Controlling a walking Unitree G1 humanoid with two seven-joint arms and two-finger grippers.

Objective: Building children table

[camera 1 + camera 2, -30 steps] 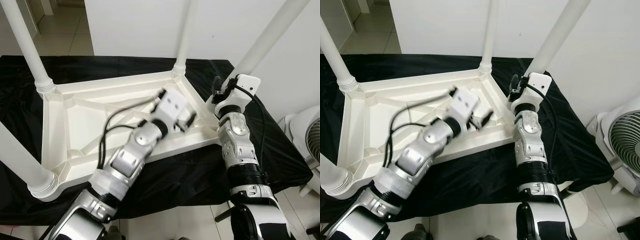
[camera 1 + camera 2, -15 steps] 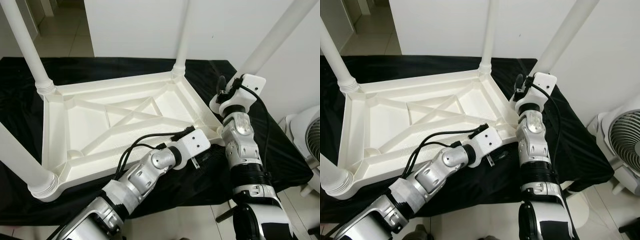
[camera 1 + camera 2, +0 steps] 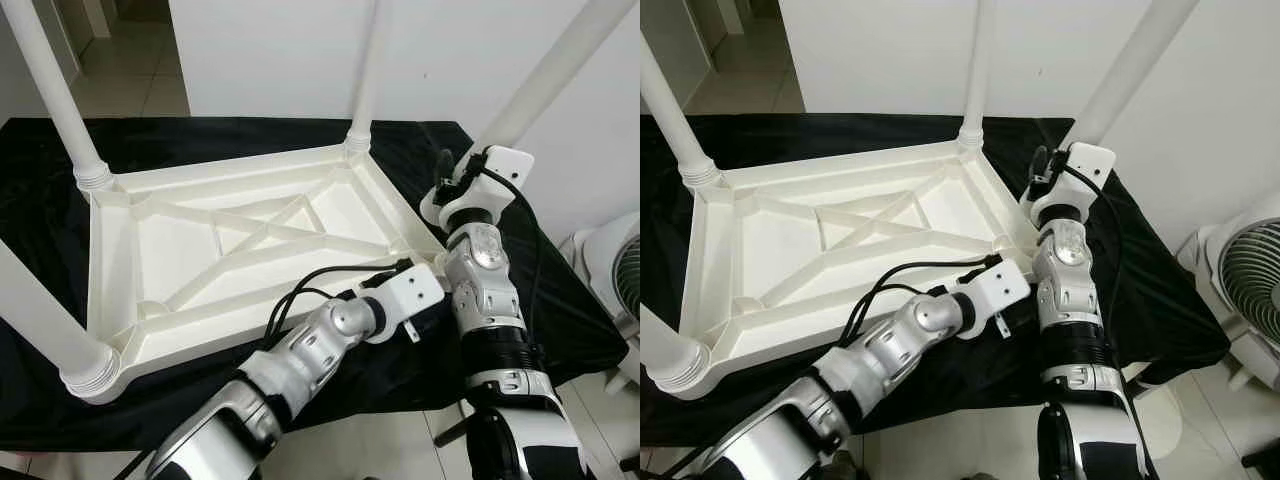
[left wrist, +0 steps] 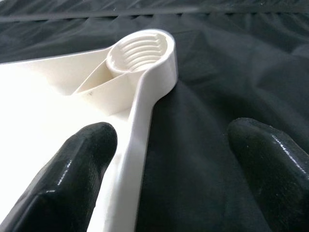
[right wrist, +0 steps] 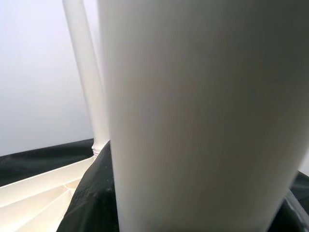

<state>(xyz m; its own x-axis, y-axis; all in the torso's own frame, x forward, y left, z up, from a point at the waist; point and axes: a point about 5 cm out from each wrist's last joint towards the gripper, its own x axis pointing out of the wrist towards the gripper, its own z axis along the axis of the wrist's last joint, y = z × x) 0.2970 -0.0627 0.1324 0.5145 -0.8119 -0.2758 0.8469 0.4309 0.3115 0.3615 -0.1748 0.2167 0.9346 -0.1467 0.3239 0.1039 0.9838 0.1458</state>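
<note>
– Where does the table (image 3: 100, 260) lie?

– Upside down on the black cloth (image 3: 560, 300), ribbed underside up. Three legs (image 3: 50, 90) already standing in their corners. Fourth corner, near right, seemingly without a leg.

– And the left gripper (image 4: 166, 164)?

– Reaching across to that near right corner, low over the edge. Fingers (image 4: 77, 169) apart, holding nothing: one over the white underside, the other over the cloth, the rim between them. Straight ahead of them, the threaded socket (image 4: 141, 50), open and facing up.

– So which arm is nearer to the loose leg?

– The right one. Right gripper (image 3: 447, 175) raised just beyond that corner, right at the lower part of the fourth leg (image 3: 545, 75). Long axis of this leg tilted, rising up and away to the right, not yet in line with the socket. Probably needs bringing upright over the socket, then turning in.

– Really gripped on the leg?

– Yes. Right wrist view very close, mostly white tube. Lower end of the leg hidden behind the wrist, top end cut off by the frame. Also a fan (image 3: 625, 270) on the floor, far right, half cut off.
</note>
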